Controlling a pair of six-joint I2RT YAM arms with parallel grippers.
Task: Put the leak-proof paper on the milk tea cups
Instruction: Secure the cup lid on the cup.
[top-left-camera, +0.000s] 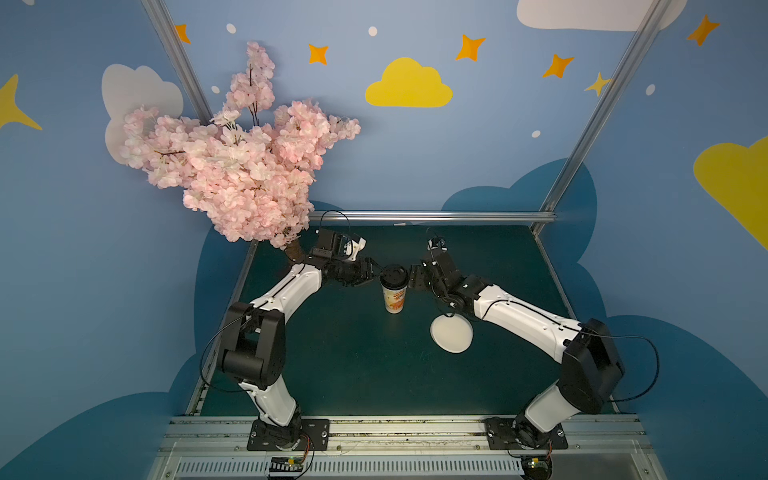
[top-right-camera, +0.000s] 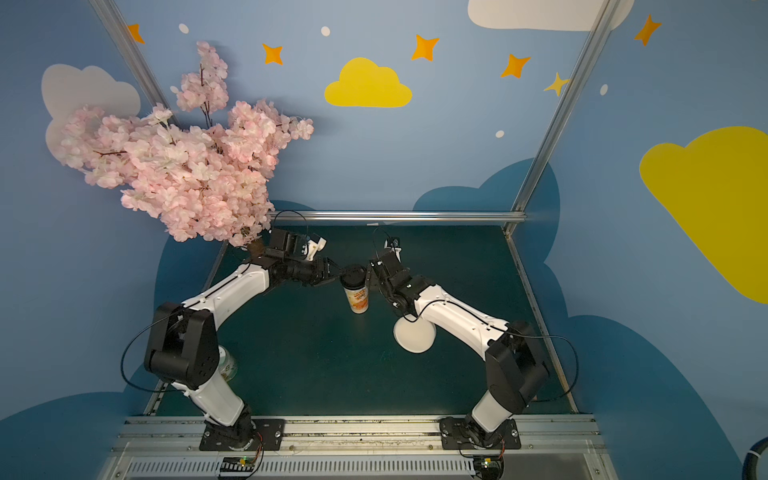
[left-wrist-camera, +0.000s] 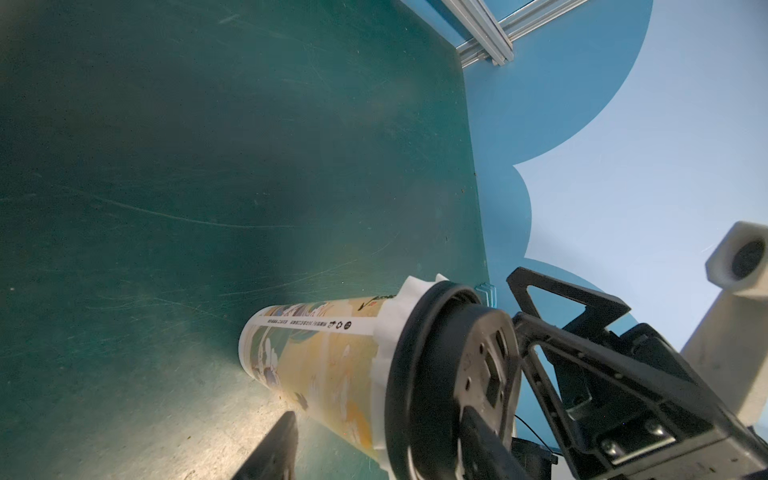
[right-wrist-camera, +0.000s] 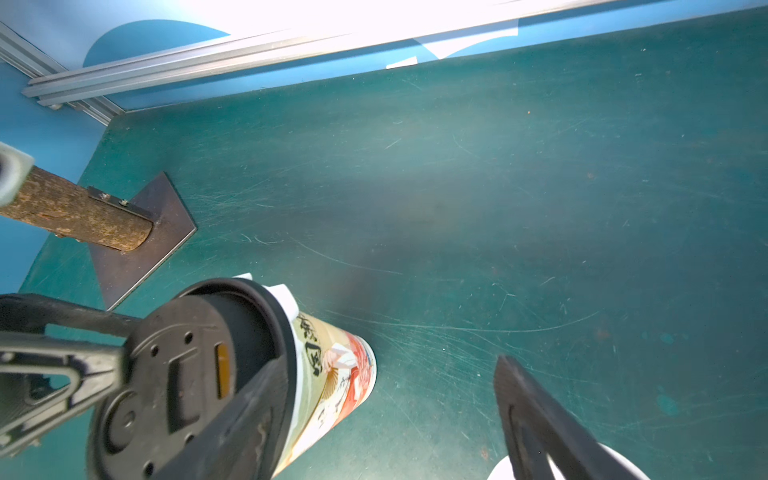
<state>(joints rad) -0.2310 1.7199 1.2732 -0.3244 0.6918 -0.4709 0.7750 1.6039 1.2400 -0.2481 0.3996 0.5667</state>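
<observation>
The milk tea cup stands upright mid-table, cream with orange print. A black lid sits on its mouth. The leak-proof paper shows as a crumpled white frill squeezed out under the lid's rim. My left gripper is open at the lid's left, one finger lying over the lid's top, the other beside the cup wall with a gap. My right gripper is open wide at the lid's right, one finger against the lid's rim.
A round white pile of sheets lies on the green table near the right forearm. A pink blossom tree on a metal foot stands back left. A metal rail bounds the rear. A pale-green container sits behind the left arm.
</observation>
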